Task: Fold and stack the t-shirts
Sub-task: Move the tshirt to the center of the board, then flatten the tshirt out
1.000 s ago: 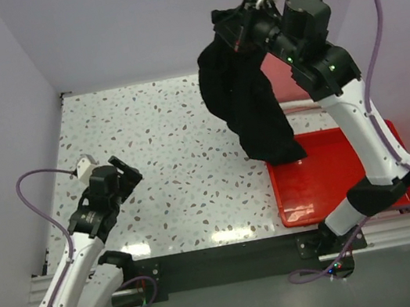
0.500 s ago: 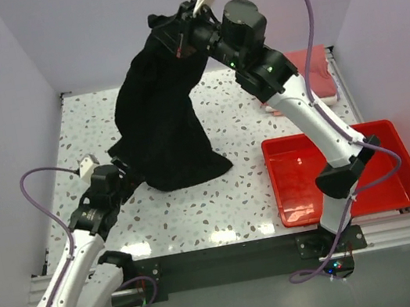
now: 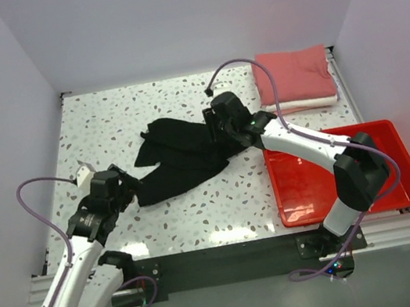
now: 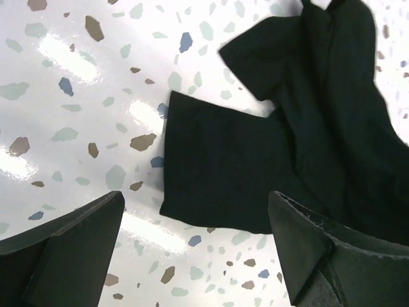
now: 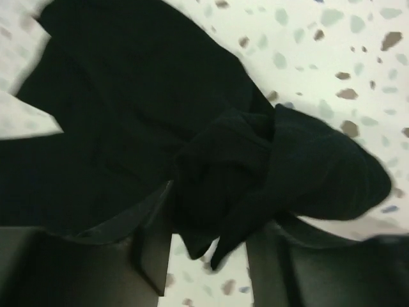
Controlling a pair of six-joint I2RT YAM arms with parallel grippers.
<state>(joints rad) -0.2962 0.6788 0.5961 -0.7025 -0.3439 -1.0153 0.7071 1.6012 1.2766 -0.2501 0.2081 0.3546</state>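
Left pincer (image 4: 195,211) is nearest and low over the white speckled terrazzo-pattern table (image 3: 104,123), its fingers spread wide with nothing between them. Just ahead of its tips lies a squared sleeve or hem corner of the limp black cloth t-shirt (image 3: 183,161). The shirt is rumpled and part-spread flat on the table, running from just ahead of the left pincer across to the right pincer (image 3: 218,126). The right pincer is above the shirt's far-right end. The wrist view shows a twisted wad of black cloth between its fingers, but I cannot tell whether they bite it or stand slack around it. To the right-hand side of the right pincer is the shallow red plastic tray (image 3: 344,131), apart from the shirt. Farthest off, beyond the right pincer at the table's back corner, a folded salmon-pink cloth t-shirt (image 3: 294,72) sits on top of a folded white cloth t-shirt (image 3: 301,105). Handling judgement: light, floppy cloth with no stiffness, which will sag and bunch and likely drag on the table. It is best pinched at flat single-layer corners such as the hem or shoulder, not at the wad. No brand, label or writing can be read anywhere.
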